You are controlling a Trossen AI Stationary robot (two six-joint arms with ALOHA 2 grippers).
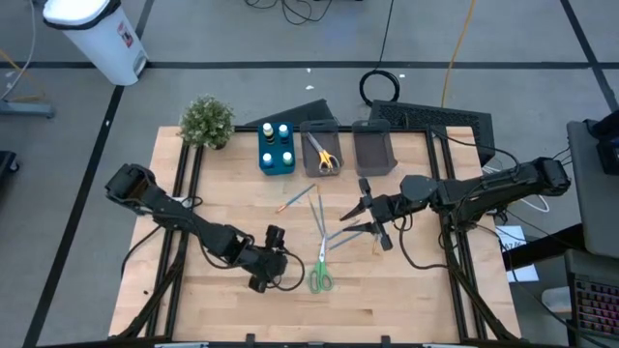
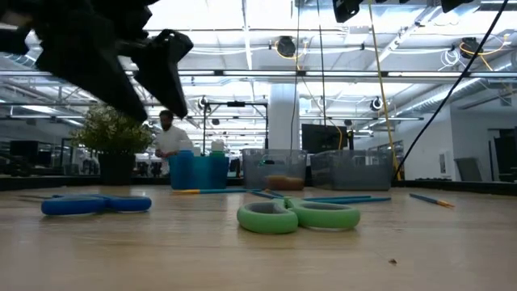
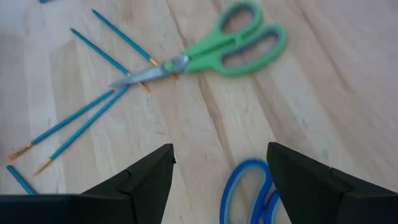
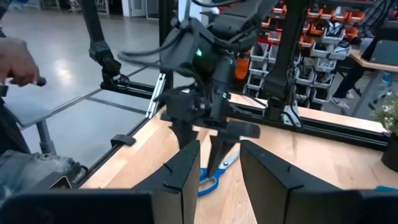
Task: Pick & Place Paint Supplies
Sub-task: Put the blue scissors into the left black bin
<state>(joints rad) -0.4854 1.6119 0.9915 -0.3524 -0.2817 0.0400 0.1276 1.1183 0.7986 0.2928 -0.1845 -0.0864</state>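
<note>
Blue scissors (image 3: 249, 190) lie on the tabletop (image 3: 348, 93) just under my left gripper (image 3: 221, 177), jaws open well above them; my right gripper (image 1: 372, 220) hovers apart, jaws parted, empty.

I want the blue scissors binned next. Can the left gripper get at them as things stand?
Probably yes. The left gripper is open right above the blue scissors, which lie flat on the table, apart from the green scissors, with nothing between.
</note>
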